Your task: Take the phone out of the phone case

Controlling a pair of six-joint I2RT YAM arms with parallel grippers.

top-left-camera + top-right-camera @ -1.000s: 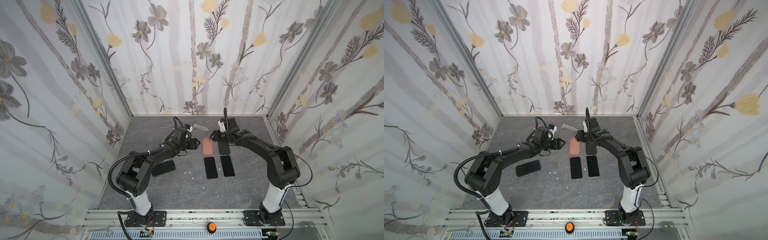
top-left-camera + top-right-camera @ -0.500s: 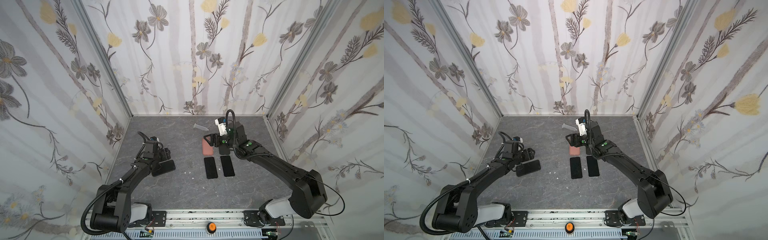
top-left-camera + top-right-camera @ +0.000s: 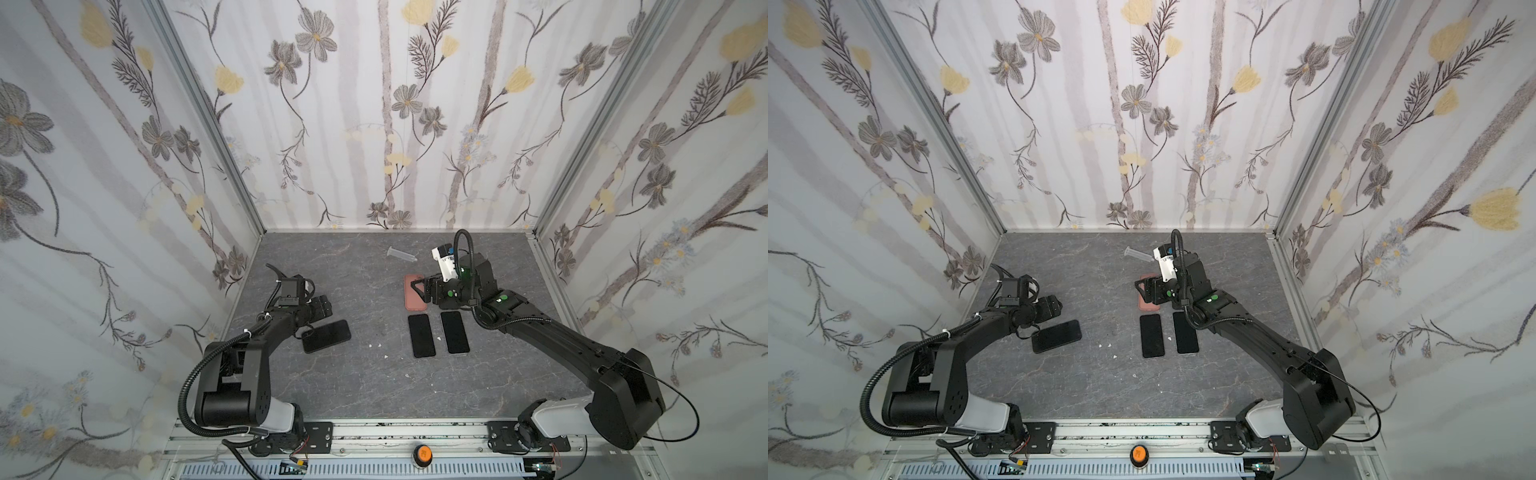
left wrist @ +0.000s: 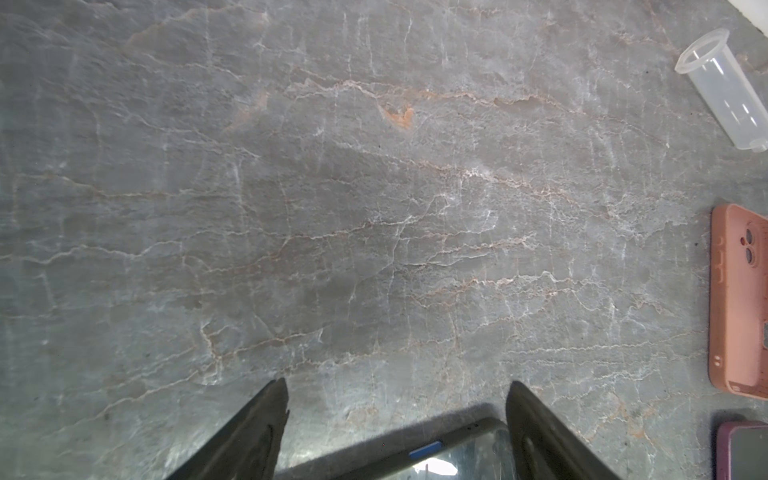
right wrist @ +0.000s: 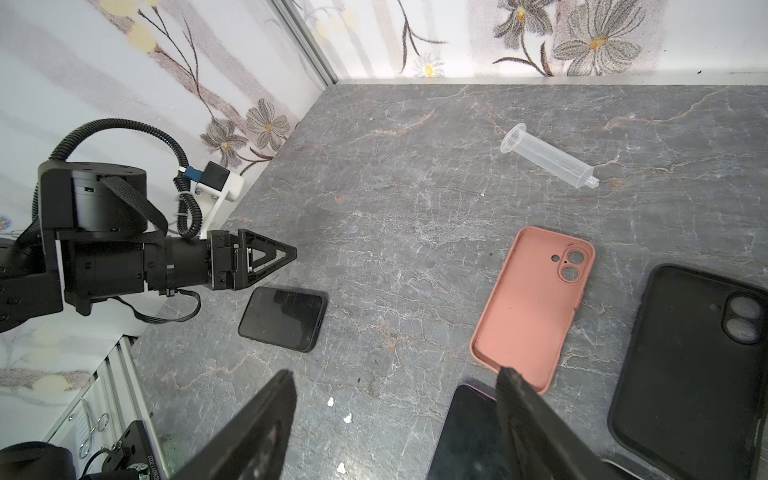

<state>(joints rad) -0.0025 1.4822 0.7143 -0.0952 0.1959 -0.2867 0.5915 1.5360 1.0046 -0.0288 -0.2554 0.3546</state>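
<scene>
Since a second ago, the left arm has withdrawn from the centre to the left side and the right arm has stretched out lower, its elbow swung out to the right, its gripper staying over the centre; no phone or case has shifted.

1. Bare phone. The middle phone (image 3: 421,341) lies flat, dark face up, on the table (image 3: 374,390), just base-side of the pink case (image 5: 528,316). Its purple rim looks like its own frame, with no case fitted (a judgement; the left wrist view shows that rim best). Long axis: base to back wall, parallel to the right phone (image 3: 455,332) just beside it.

2. Empty cases. The pink case and the black case (image 5: 685,374) both lie open side up with no phone inside.

3. Right gripper (image 5: 395,374). Jaws stand wide apart and hold nothing. It hovers over the near end of the pink case; the middle phone lies just toward the base from it. This arm is the one farther from the left phone.

4. Left gripper (image 4: 397,384). Jaws stand wide apart, empty, above a corner of the left phone (image 3: 326,336), well apart from the middle phone. The left phone still sits in a black case.

5. Coming move, as judged: the left gripper comes down to the left phone.
</scene>
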